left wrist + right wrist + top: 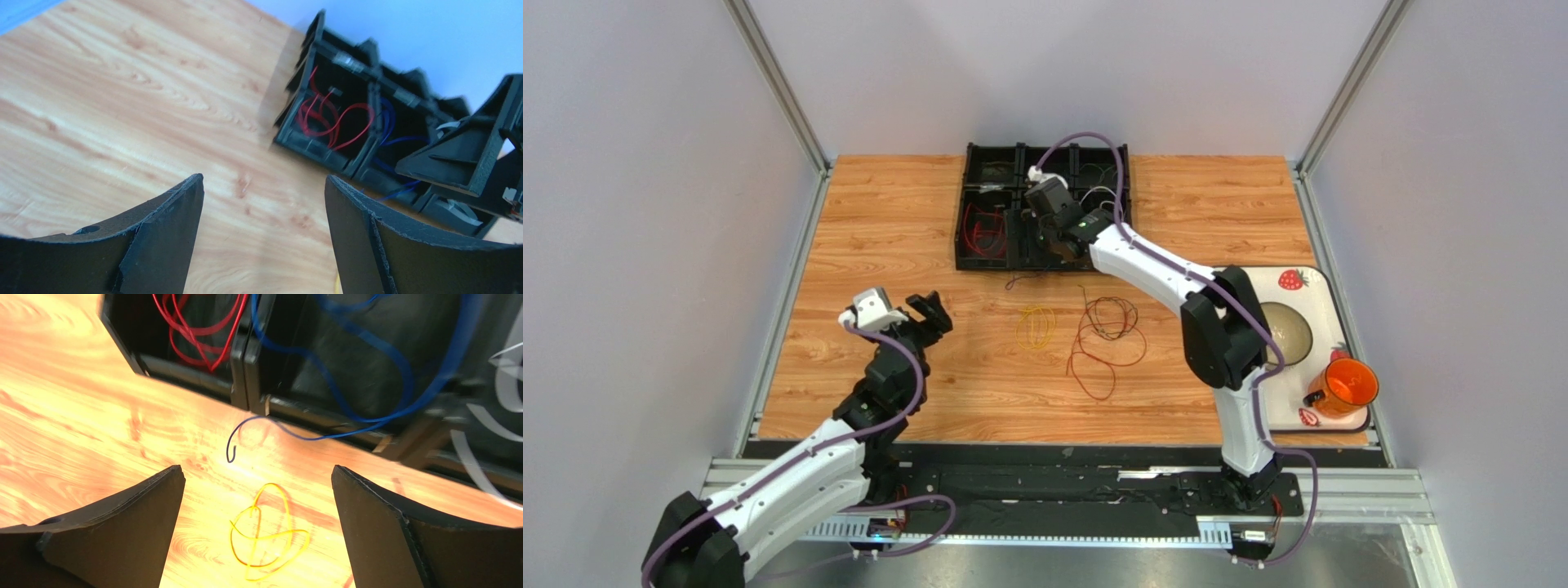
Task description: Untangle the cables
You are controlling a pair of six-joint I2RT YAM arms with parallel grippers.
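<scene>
Hovering at near lip of tray (961,227), right gripper (256,471) gapes wide, empty. Blue cable (344,425) drapes from compartment over lip, loose tail on table (891,368) just ahead of claw (axis running back right into tray). Yellow cable (1036,326) lies farther out from tray. Left gripper (264,184) wide, empty, well apart.

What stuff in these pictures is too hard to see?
Top view: the right gripper covers the middle of the black tray, hiding any cables under it.
Top view: the tangle of cables is too thin to tell which strand crosses on top.
Right wrist view: the white cable is blurred and cut off by the right edge.
Right wrist view: the red cable runs off the top edge.
</scene>
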